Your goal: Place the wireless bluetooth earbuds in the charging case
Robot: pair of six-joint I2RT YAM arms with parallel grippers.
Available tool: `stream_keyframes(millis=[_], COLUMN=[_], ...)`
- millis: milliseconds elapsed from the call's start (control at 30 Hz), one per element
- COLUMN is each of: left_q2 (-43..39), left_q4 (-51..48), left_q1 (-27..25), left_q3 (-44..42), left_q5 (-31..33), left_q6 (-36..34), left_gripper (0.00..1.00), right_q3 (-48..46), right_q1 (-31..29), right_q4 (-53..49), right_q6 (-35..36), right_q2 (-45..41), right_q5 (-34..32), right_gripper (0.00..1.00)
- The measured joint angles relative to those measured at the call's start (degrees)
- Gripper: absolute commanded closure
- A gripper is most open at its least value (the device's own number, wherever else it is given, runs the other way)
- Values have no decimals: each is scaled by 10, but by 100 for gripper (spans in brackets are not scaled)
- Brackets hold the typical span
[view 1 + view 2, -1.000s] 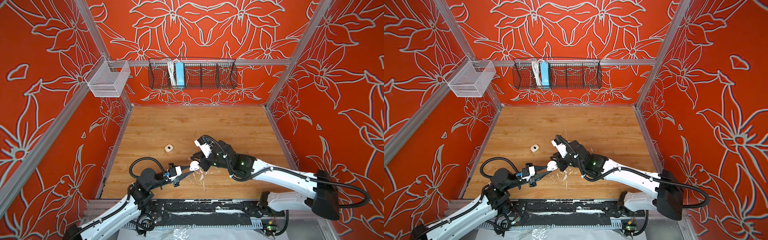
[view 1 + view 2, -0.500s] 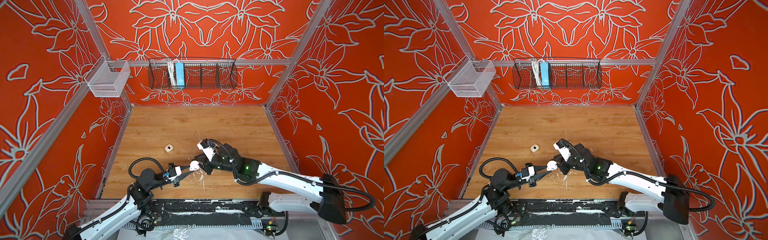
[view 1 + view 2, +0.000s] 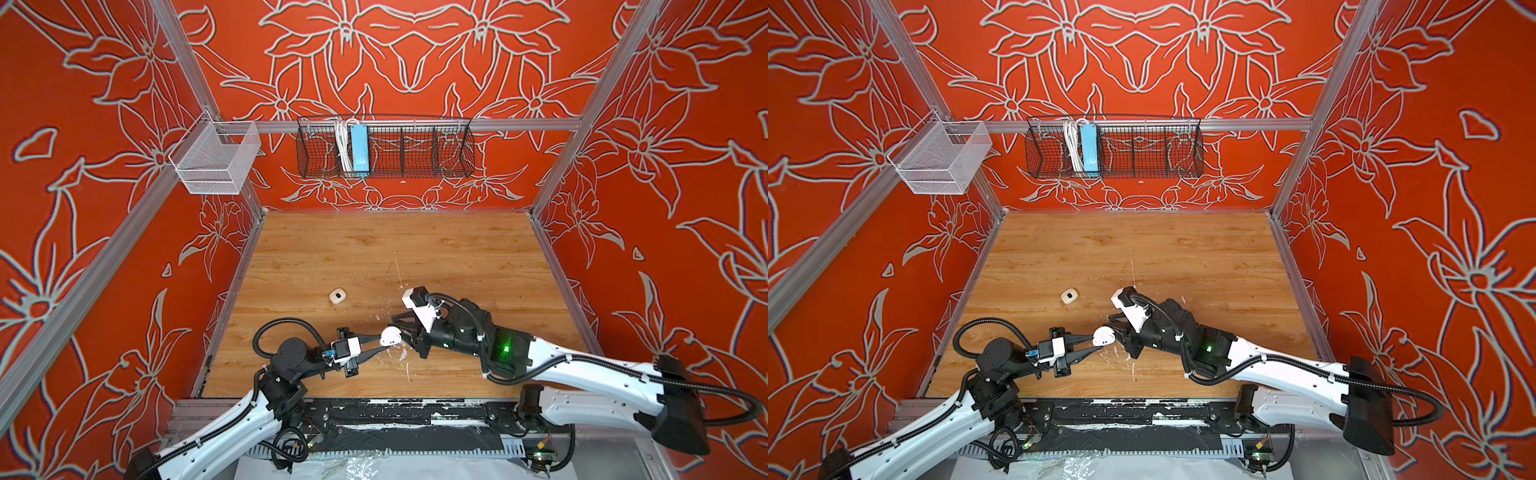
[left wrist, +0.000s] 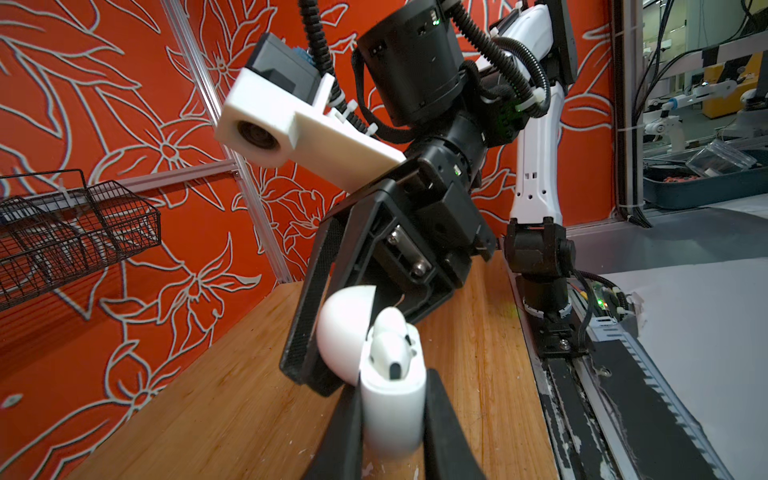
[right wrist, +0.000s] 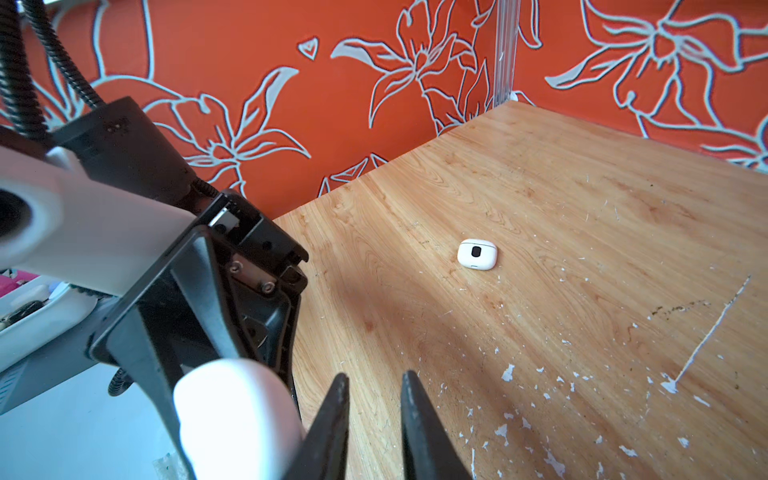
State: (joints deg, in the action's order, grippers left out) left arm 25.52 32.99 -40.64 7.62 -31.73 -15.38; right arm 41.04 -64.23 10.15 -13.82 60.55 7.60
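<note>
The charging case (image 4: 392,411) is pinched between the fingers of the left gripper (image 3: 383,343) and is held over the near part of the wooden table (image 3: 415,249), with its lid (image 4: 340,328) standing open. Two earbuds are seen seated in the case. The right gripper (image 5: 374,374) is set just beside the lid, its jaws parted by a narrow gap with nothing seen between them; whether a finger touches the lid cannot be told. A second small white case (image 3: 337,296) is seen lying shut on the table, well apart from both grippers
</note>
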Motion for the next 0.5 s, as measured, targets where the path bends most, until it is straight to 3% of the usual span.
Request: stream_keyframes(millis=[400, 500], left_q2=[3, 16], left_q4=[3, -14], left_q1=[-3, 0], left_q3=[1, 2], left_q5=[-14, 16], left_q6=[0, -1], left_gripper=[100, 100], right_q3=[-34, -35], right_q1=[-15, -35], right_q4=[38, 72], right_q6=[27, 30], right_q2=[-43, -62], right_q5=[-6, 37], right_gripper=[75, 75])
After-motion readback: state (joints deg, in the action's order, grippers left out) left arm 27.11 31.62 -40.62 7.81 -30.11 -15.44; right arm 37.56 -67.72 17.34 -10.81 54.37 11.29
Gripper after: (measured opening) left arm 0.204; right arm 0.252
